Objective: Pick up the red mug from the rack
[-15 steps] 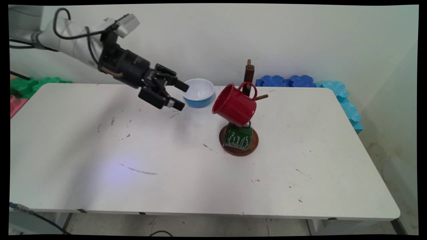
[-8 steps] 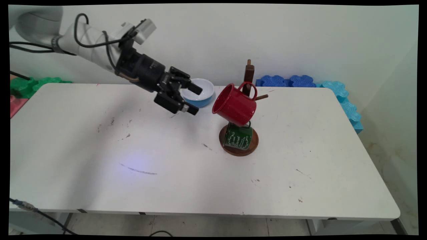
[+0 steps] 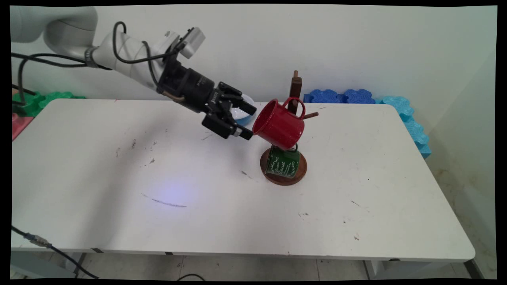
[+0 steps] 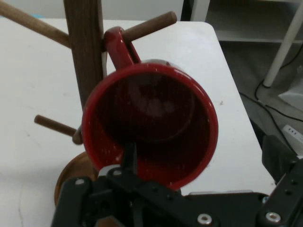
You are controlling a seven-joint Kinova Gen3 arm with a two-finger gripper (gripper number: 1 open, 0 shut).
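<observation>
While the gripper (image 3: pixel 248 121) hangs above the table (image 3: pixel 198 206) with its jaws spread wide and nothing between them, its fingertips sit right at the open mouth of the red mug (image 3: pixel 279 124), on that mug's left. The red mug hangs tilted by its handle from an upper peg of the wooden mug rack (image 3: pixel 295 85), toward the far side of the table and right of its middle, mouth turned left toward the hand. In the hand view the mug's mouth fills the middle; one finger stands in front of the lower rim, the other off to the side, clear of the mug. The moment reads as an approach at the rim, no grip made.

Whether the lower fingertip touches the rim or stops just short cannot be told from either view. A green mug (image 3: pixel 283 162) hangs low on the rack, over its round base; its handle shows just below the red mug, but its peg is hidden. Just behind the fingers, a blue bowl (image 3: pixel 242 113) is mostly covered by them. The hand view cuts off the fingers' lower parts and the rack's base.
</observation>
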